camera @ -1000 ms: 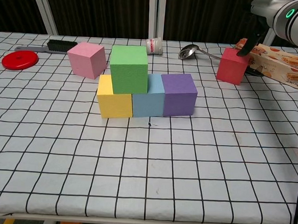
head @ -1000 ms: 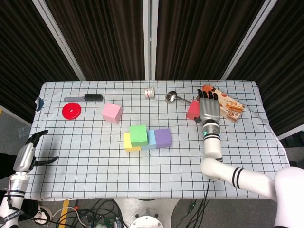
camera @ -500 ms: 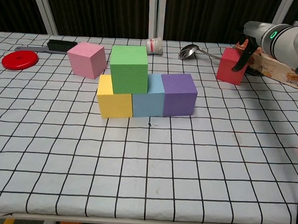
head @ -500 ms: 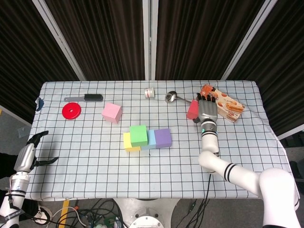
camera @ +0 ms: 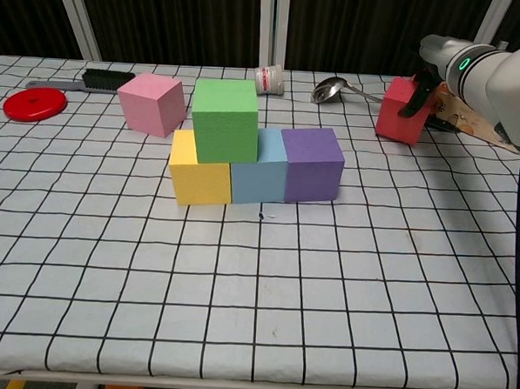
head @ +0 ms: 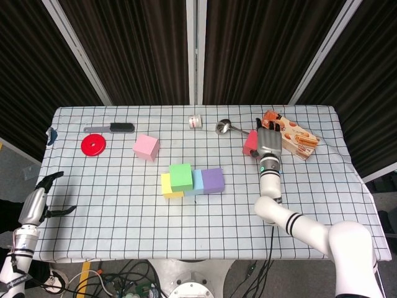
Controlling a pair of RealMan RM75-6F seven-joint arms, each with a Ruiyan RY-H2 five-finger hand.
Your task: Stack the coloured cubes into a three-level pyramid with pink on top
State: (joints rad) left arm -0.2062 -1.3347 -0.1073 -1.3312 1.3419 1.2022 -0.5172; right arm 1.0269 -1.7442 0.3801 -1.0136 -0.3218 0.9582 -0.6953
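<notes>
R hand [head: 269,141] clamped on red cube [camera: 395,117] at counter's [camera: 262,317] 2 o'clock, cube tilted. L hand [head: 38,200] off 8 o'clock edge, fingers apart, holding nothing. Green cube [camera: 225,119] atop yellow [camera: 196,179]/blue [camera: 264,175]/purple [camera: 314,164] row, center. Pink cube [camera: 150,102] at 11.

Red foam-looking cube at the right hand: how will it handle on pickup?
The matte red cube looks like light foam, so probably slightly squashy. It sits tilted against the right hand, suggesting it tips easily. Flat faces: it shouldn't roll.

Right hand [camera: 420,91] grips the tilted red cube [camera: 399,111]; green cube [camera: 225,119] sits atop yellow cube [camera: 197,172] and blue cube [camera: 259,170].
</notes>
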